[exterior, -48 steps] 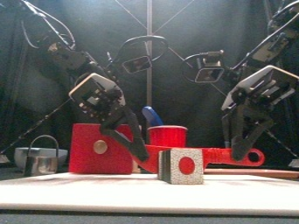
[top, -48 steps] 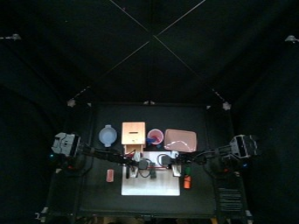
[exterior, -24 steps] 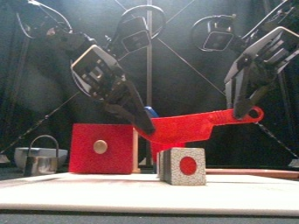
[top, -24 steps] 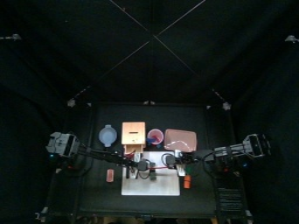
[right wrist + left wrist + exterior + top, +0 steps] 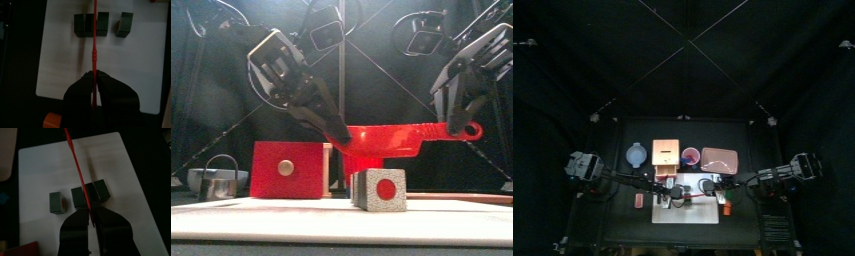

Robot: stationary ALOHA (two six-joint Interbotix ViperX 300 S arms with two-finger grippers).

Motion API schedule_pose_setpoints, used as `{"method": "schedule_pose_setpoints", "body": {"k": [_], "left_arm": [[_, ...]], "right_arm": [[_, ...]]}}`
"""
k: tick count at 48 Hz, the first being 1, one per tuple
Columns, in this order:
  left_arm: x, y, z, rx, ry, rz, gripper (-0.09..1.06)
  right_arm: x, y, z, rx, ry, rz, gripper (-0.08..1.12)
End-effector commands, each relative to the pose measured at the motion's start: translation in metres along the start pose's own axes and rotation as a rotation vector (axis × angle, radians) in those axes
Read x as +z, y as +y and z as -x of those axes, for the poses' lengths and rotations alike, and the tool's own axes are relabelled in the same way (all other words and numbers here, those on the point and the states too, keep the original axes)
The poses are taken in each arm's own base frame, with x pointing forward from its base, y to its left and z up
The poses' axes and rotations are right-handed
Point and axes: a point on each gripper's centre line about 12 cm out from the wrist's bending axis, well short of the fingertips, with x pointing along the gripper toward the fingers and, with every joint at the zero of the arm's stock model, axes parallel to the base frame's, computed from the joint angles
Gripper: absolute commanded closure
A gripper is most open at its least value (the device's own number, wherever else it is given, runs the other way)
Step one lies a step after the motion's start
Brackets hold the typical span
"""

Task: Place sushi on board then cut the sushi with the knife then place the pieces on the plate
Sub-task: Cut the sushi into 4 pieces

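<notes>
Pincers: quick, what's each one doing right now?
Left pincer: closed on the red knife, at its blade end.
Right pincer: closed on the same knife, at its handle end.

This is a robotics lab's test booth, not a kitchen: black curtains [image 5: 593, 70] close off the far side and both flanks of a small black table [image 5: 620, 225], and a black left arm [image 5: 620, 178] and right arm [image 5: 760, 180] reach over it. The things on it are playthings: a toy sushi roll [image 5: 378, 189], a red toy knife [image 5: 432, 132] and a white cutting board [image 5: 331, 220].
</notes>
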Motion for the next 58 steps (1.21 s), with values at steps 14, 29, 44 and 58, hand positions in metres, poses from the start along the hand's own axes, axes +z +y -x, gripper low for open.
{"method": "schedule_pose_setpoints", "body": {"k": [14, 29, 44, 58], "left_arm": [[0.013, -0.003, 0.003, -0.006, -0.041, 0.007, 0.56], [0.013, -0.003, 0.005, -0.005, -0.04, -0.008, 0.56], [0.01, -0.003, 0.005, -0.005, -0.034, -0.023, 0.56], [0.013, 0.002, 0.012, 0.005, -0.044, -0.048, 0.56]], "right_arm": [[0.019, -0.004, -0.005, -0.022, -0.08, 0.0, 0.61], [0.025, -0.006, -0.005, -0.033, -0.093, 0.024, 0.61], [0.024, -0.008, -0.011, -0.039, -0.076, 0.037, 0.61], [0.029, -0.011, -0.011, -0.047, -0.094, 0.033, 0.61]]}}
